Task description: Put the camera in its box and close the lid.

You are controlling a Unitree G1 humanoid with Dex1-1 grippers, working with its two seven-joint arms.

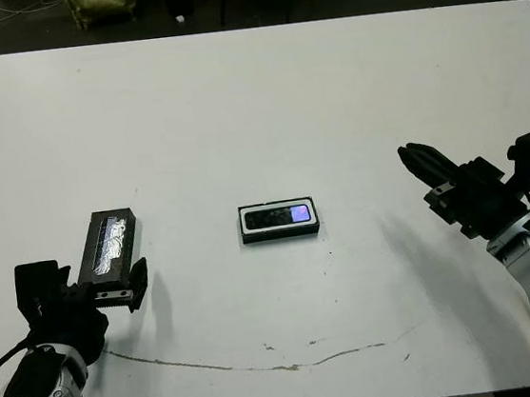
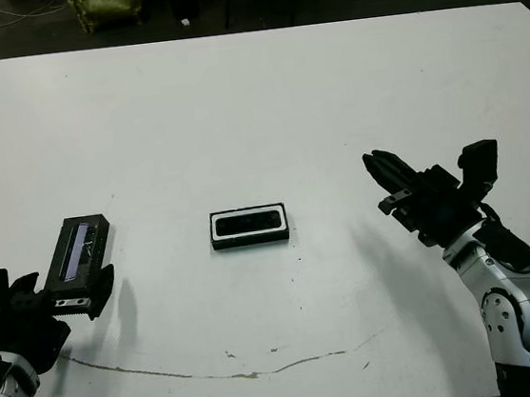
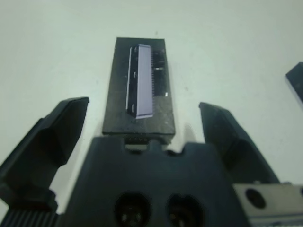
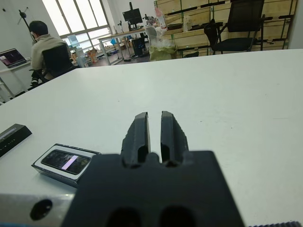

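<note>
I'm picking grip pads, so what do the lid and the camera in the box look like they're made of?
The lid looks like matte black plastic or card, since its body is dull; its strip is glossy, foil-like and throws bright glints. The camera has a glossy glass or polished plastic face, mirroring a bluish-purple patch. The box shows a black rim with a white lining, material unclear.

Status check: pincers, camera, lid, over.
Left pincer open at lid. Right pincer shut, empty. Camera already in box. Nothing in the way.
</note>
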